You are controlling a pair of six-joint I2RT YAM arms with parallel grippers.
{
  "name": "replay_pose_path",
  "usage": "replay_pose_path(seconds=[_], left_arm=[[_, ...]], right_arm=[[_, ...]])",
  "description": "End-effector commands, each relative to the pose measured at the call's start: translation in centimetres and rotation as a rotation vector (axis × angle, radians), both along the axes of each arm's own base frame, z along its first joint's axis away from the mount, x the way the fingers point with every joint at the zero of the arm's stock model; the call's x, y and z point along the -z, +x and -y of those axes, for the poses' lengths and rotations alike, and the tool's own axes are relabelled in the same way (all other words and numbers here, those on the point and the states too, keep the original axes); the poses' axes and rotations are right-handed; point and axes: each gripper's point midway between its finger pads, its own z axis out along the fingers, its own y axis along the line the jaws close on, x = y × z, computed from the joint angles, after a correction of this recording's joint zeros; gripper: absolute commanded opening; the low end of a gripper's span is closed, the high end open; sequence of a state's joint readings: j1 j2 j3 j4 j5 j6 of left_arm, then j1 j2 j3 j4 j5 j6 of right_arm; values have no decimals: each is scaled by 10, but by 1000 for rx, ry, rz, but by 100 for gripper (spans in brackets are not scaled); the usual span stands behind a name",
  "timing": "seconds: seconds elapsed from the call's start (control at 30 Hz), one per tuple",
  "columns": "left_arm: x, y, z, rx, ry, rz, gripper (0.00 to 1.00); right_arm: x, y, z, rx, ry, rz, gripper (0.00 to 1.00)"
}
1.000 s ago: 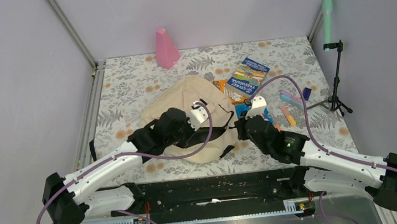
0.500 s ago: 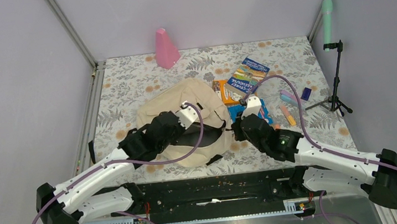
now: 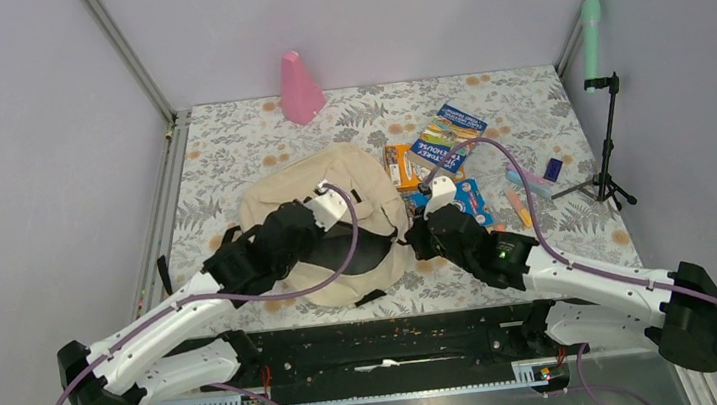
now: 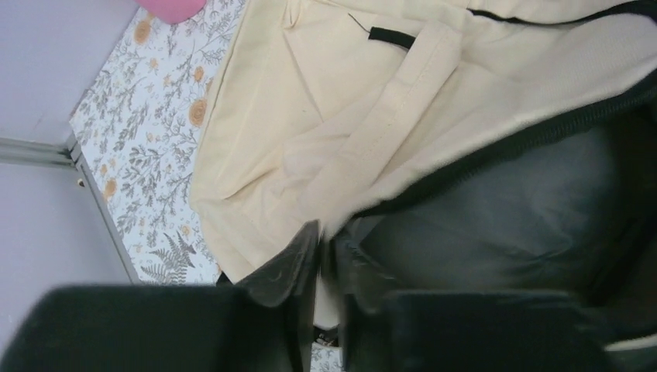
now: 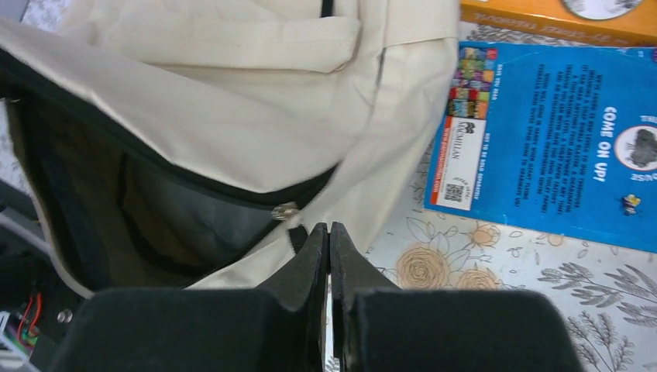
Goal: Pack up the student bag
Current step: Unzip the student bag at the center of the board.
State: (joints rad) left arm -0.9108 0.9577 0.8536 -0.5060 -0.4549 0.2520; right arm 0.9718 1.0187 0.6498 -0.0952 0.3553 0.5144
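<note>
The student bag (image 3: 356, 168) is a cream fabric backpack lying at the table's middle, with its dark-lined mouth (image 3: 354, 248) gaping toward the arms. My left gripper (image 3: 344, 219) sits at the mouth's upper left rim. In the left wrist view it (image 4: 327, 236) is slightly open, with the bag's (image 4: 310, 116) cream rim between the fingers. My right gripper (image 3: 408, 235) is at the mouth's right end. In the right wrist view it (image 5: 329, 229) is shut on the bag's (image 5: 232, 101) lower rim, beside a small black tab (image 5: 298, 237) and a metal zip pull (image 5: 284, 211).
Right of the bag lie a blue book (image 3: 470, 201), an orange book (image 3: 398, 163) and a colourful paperback (image 3: 445, 138). Highlighters (image 3: 521, 207) and a small blue item (image 3: 554, 169) lie further right. A pink cone (image 3: 300, 88) stands at the back; a tripod (image 3: 609, 141) at the right edge.
Both arms have moved left and dragged the bag with them. The dark mouth between the grippers now gapes wider.
</note>
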Motion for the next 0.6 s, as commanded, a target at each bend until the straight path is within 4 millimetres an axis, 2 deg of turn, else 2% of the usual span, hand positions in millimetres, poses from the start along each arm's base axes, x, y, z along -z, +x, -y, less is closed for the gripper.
replay_pose_path(seconds=[0.0, 0.07, 0.1, 0.2, 0.3, 0.37, 0.57], left_arm=[[-65, 1, 16, 11, -204, 63, 29], [-85, -3, 25, 47, -287, 72, 54], [-94, -5, 30, 70, -327, 77, 64], [-112, -15, 54, 203, -405, 74, 81], [-116, -22, 79, 327, -424, 44, 85], [-107, -23, 91, 374, -397, 5, 86], [-55, -14, 109, 373, -310, -119, 88]], right_arm=[[-27, -2, -26, -112, 83, 33, 0], [-31, -4, -31, -142, 103, 37, 0], [-31, -6, -32, -152, 106, 34, 0], [-32, -9, -33, -167, 116, 31, 0], [-34, -10, -30, -161, 127, 37, 0], [-35, -10, -25, -142, 134, 44, 0], [-32, -14, -7, -97, 140, 58, 0]])
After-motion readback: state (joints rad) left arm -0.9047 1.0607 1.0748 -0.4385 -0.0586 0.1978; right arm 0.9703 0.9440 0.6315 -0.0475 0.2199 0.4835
